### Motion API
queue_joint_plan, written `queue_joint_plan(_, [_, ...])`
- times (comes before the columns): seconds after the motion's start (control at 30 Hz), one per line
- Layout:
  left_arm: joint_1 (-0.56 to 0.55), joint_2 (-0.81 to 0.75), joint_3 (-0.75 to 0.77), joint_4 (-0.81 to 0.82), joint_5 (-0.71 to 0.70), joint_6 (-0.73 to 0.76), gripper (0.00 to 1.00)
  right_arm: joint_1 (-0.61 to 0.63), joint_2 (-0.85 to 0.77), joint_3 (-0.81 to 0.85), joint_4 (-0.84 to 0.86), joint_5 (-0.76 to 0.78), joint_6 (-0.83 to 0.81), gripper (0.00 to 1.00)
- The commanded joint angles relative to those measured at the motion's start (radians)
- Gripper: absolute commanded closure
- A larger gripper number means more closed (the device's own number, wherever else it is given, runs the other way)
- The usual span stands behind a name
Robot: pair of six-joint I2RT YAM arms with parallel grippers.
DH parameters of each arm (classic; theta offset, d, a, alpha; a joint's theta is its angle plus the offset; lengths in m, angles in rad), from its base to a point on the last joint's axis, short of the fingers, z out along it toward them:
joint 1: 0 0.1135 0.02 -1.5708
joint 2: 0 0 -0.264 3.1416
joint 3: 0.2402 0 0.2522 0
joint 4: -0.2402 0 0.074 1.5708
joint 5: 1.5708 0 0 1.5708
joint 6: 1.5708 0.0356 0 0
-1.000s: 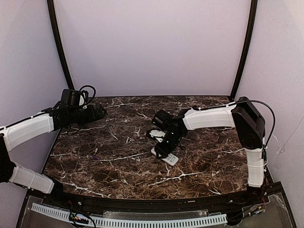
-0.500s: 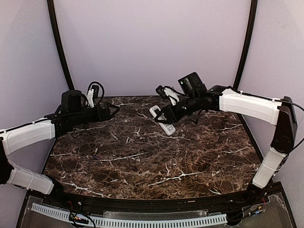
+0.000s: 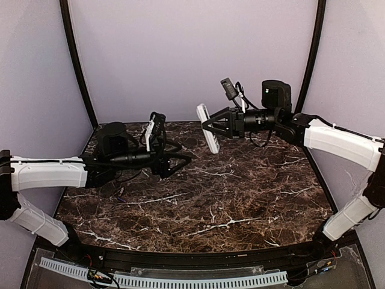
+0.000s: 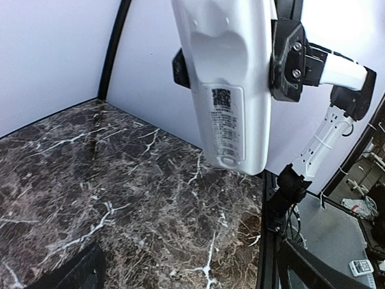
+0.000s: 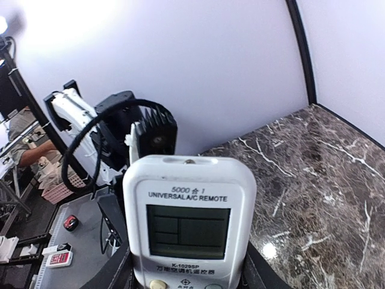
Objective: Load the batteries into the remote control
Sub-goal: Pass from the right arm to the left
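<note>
Right tool [image 3: 213, 127] is clamped on the remote control [image 3: 206, 129], held up around 12 o'clock over the desk [image 3: 240, 192]. Left tool [image 3: 180, 160] gapes wide at its 7 o'clock. Two batteries lie on the desk at the left, so loading looks barely started.

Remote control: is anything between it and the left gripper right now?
Nothing visible. The right gripper holds the remote control in the air above the table, its back turned to the open left gripper, with only empty air between them.
</note>
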Motion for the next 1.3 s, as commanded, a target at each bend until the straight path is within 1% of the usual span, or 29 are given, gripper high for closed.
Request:
queue_joint_plan(0.0, [-0.061, 0.048, 0.066, 0.146, 0.055, 0.043, 0.00, -0.003, -0.023, -0.033, 0.260, -0.158, 0.128, 0.67])
queue_joint_plan(0.1, [-0.102, 0.079, 0.091, 0.175, 0.048, 0.037, 0.00, -0.004, -0.019, -0.061, 0.365, -0.193, 0.188, 0.67])
queue_joint_plan(0.23, [-0.127, 0.108, 0.116, 0.219, 0.016, 0.017, 0.00, -0.004, -0.013, -0.082, 0.448, -0.205, 0.240, 0.68])
queue_joint_plan(0.4, [-0.157, 0.147, 0.153, 0.239, -0.016, 0.009, 0.00, -0.004, 0.000, -0.097, 0.505, -0.205, 0.274, 0.68])
queue_joint_plan(0.57, [-0.164, 0.191, 0.170, 0.283, -0.042, -0.028, 0.00, -0.003, 0.006, -0.114, 0.559, -0.213, 0.305, 0.68])
queue_joint_plan(0.83, [-0.183, 0.233, 0.210, 0.318, -0.021, -0.040, 0.00, 0.007, 0.011, -0.131, 0.588, -0.213, 0.314, 0.69])
queue_joint_plan(0.97, [-0.187, 0.248, 0.231, 0.316, -0.015, -0.042, 0.11, 0.008, 0.006, -0.147, 0.589, -0.203, 0.306, 0.68])
queue_joint_plan(1.07, [-0.189, 0.255, 0.237, 0.333, -0.017, -0.053, 0.16, 0.009, 0.004, -0.155, 0.591, -0.204, 0.301, 0.68])
queue_joint_plan(1.13, [-0.188, 0.258, 0.239, 0.334, -0.029, -0.058, 0.18, 0.009, 0.003, -0.160, 0.592, -0.203, 0.300, 0.68])
queue_joint_plan(1.27, [-0.188, 0.262, 0.240, 0.322, -0.075, -0.053, 0.29, 0.009, -0.002, -0.167, 0.592, -0.202, 0.298, 0.68])
